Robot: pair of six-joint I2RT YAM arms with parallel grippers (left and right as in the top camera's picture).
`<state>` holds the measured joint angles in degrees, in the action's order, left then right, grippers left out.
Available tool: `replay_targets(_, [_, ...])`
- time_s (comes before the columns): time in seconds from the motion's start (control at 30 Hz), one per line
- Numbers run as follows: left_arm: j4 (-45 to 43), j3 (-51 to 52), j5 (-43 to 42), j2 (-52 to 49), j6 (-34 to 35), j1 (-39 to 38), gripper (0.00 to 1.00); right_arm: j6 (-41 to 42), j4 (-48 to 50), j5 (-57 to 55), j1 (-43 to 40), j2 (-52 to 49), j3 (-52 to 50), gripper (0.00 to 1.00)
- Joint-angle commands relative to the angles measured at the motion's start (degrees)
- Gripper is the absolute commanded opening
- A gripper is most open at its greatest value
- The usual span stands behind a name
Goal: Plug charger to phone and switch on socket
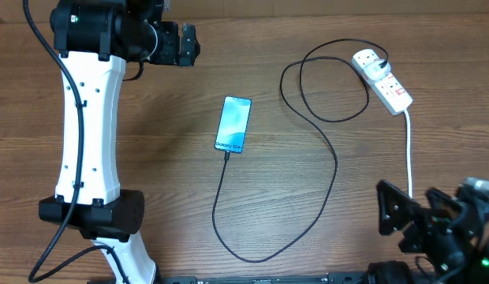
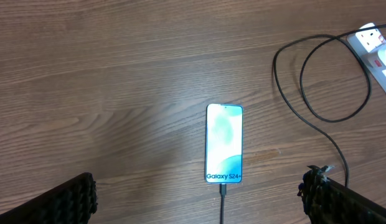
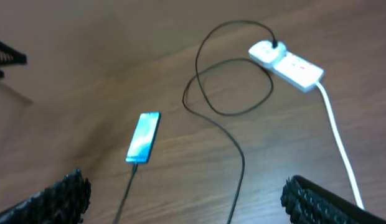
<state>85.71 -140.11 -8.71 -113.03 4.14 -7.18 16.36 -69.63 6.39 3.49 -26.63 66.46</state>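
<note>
The phone (image 1: pixel 233 124) lies flat mid-table with its lit screen reading "Galaxy S24"; it also shows in the left wrist view (image 2: pixel 224 143) and the right wrist view (image 3: pixel 144 136). The black charger cable (image 1: pixel 336 170) has its tip in the phone's near end, loops across the table, and its plug sits in the socket (image 1: pixel 382 80) at the far right, which also shows in the right wrist view (image 3: pixel 286 61). My left gripper (image 1: pixel 181 45) is open and empty, far left of the phone. My right gripper (image 1: pixel 410 217) is open and empty, near the front right.
The socket's thick white cord (image 1: pixel 408 154) runs toward the front edge beside my right gripper. The left arm's white column (image 1: pixel 87 134) stands at the left. The cable loop (image 1: pixel 323 83) lies left of the socket.
</note>
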Motion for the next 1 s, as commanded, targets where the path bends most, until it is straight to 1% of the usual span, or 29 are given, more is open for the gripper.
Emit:
replay_targets(0.0, [-0.2, 0.22, 0.33, -0.11, 0.15, -0.35, 1.0, -5.03, 6.93, 0.68, 1.46, 5.35, -8.68, 1.0])
replay_targets(0.07, [-0.22, 0.22, 0.33, -0.11, 0.15, -0.35, 1.0, -7.34, 12.31, 1.46, 1.49, 8.85, -14.71, 1.0])
replay_targets(0.27, [-0.22, 0.22, 0.33, -0.11, 0.15, -0.35, 1.0, -7.76, 23.98, 1.38, 1.49, 16.92, -29.81, 1.0])
replay_targets(0.47, [-0.22, 0.22, 0.33, -0.11, 0.15, -0.35, 1.0, -7.91, 40.0, 1.46, 1.49, 24.04, -45.55, 1.0])
replay_targets(0.6, [-0.22, 0.22, 0.33, -0.11, 0.15, -0.35, 1.0, -7.93, 47.8, 1.44, 1.46, 26.53, -52.06, 1.0])
replay_targets(0.77, [-0.22, 0.22, 0.33, -0.11, 0.15, -0.35, 1.0, -9.29, 58.62, 2.56, 1.27, 26.47, -58.8, 1.0])
replay_targets(0.97, [-0.22, 0.22, 0.33, -0.11, 0.15, -0.35, 1.0, -12.39, 65.18, 3.34, 1.18, 26.47, -62.66, 1.0])
